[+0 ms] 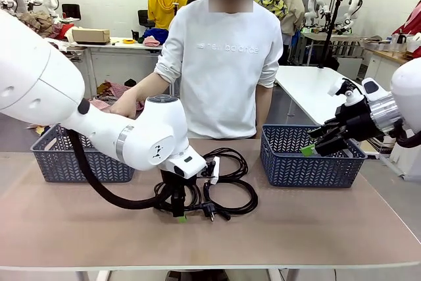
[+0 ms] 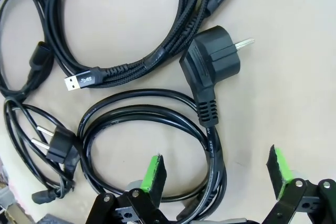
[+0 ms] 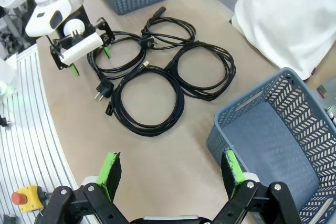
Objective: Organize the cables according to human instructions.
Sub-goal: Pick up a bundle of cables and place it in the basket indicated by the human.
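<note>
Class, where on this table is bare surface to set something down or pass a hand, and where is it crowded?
Bare: the tan tabletop along the near edge, right of the black coiled cables and before the right grey plastic basket; also the near-left corner before the left grey basket. Crowded: the middle, where the cables lie packed under the open left gripper.

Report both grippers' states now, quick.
Left gripper: open, empty, fingers either side of a cable's strands.
Right gripper: open, empty, near a basket.

Readable print
The person's white sweatshirt point(image 1: 223, 77) reads "new balance" across the chest; the USB plug point(image 2: 80, 82) carries a small, unclear mark.
</note>
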Action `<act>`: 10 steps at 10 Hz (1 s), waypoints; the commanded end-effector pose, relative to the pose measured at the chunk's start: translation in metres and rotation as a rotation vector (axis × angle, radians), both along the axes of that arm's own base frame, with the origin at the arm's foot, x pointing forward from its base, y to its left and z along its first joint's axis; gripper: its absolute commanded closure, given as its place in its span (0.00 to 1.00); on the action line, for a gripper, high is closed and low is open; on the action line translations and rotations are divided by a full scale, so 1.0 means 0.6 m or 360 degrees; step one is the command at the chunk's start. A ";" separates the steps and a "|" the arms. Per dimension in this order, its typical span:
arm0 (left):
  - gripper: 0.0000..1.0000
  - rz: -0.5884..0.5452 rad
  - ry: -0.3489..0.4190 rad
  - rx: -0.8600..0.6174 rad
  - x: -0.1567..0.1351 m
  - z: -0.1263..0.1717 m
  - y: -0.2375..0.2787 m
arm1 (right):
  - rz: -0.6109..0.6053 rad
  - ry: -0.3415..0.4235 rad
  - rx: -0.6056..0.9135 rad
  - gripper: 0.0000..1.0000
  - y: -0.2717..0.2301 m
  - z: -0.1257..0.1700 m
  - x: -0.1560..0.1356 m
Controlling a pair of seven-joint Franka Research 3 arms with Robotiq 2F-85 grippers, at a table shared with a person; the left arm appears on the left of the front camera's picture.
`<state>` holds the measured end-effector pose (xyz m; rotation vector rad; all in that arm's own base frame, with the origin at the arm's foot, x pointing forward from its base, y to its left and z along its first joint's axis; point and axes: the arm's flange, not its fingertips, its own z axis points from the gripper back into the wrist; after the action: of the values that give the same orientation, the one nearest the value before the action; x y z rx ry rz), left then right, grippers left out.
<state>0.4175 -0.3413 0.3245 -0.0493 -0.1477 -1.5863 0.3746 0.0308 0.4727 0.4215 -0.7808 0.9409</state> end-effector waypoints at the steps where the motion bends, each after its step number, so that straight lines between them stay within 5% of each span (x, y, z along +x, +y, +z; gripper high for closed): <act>1: 0.00 0.0019 0.0009 0.0069 0.010 0.002 -0.009 | 0.0031 -0.0026 0.0018 0.00 -0.001 -0.001 0.006; 5: 0.06 0.0015 0.0059 0.0100 0.017 -0.003 -0.015 | 0.0031 -0.0026 0.0018 0.00 -0.001 -0.001 0.006; 10: 0.55 0.0026 0.0055 0.0126 0.021 -0.002 -0.016 | 0.0031 -0.0026 0.0018 0.00 -0.001 -0.001 0.006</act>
<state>0.4287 -0.3493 0.3208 -0.0422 -0.0697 -1.5869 0.3743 0.0301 0.4724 0.4223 -0.7780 0.9410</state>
